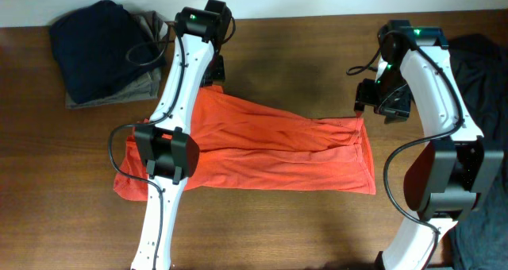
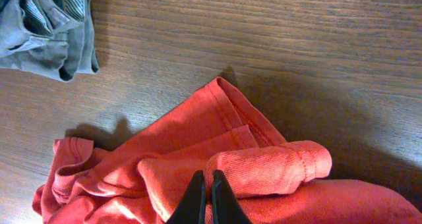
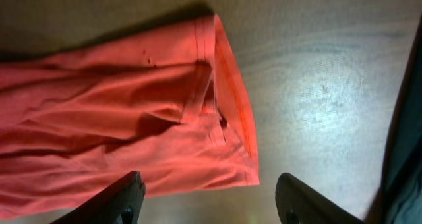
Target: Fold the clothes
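- Checking left gripper point(image 2: 208, 179): state?
- Jaws closed, pinching a rolled fold of the orange-red T-shirt point(image 2: 264, 165) near a sleeve. Arm runs up the left side of the table point(image 1: 262, 230), wrist bent back down onto the shirt's far-left corner.
- Right gripper point(image 3: 211, 199)?
- Jaws wide apart, nothing between the pads. Arm arches over the right side, wrist pointing down at the shirt's right end. Hem corner lies just ahead of the fingers, in line with the gap. Contact: cannot tell.
- Shirt overall?
- Spread out and wrinkled across mid-table, long axis left to right, both grippers at its far edge. Navy and tan folded garments point(image 1: 99, 52) sit at the far-left corner, apart from it.
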Motion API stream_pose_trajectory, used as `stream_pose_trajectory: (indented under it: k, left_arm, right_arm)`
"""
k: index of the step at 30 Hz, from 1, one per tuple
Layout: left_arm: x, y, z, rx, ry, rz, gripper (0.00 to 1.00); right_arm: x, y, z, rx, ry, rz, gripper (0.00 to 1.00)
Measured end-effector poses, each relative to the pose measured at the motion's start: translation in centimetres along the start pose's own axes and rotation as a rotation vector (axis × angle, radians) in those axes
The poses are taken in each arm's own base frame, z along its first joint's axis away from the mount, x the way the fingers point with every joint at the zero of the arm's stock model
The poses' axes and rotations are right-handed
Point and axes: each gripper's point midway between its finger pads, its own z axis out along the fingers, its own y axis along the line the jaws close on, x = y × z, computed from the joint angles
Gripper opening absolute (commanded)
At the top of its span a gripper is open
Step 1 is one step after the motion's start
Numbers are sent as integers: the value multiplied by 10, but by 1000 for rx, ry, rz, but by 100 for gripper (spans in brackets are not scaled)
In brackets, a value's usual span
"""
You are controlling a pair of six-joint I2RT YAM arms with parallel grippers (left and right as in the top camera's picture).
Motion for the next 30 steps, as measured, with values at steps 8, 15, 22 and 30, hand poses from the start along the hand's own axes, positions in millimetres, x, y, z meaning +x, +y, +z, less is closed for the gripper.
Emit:
stream_pose_trajectory:
  k: [8,15,22,30]
  left_arm:
    - [13,-6,-3,28,45,16,1]
    - [64,22,-10,-66,176,33,1]
    - [103,42,7,-169,300,51,8]
    - [143,30,20,-99,457,108,24]
  right_arm:
    - [14,-5,0,23,55,6,69]
    - [14,-6,0,26,54,7,68]
    - [17,-6,-1,29,68,7,68]
    - [20,-7,-1,32,79,7,69]
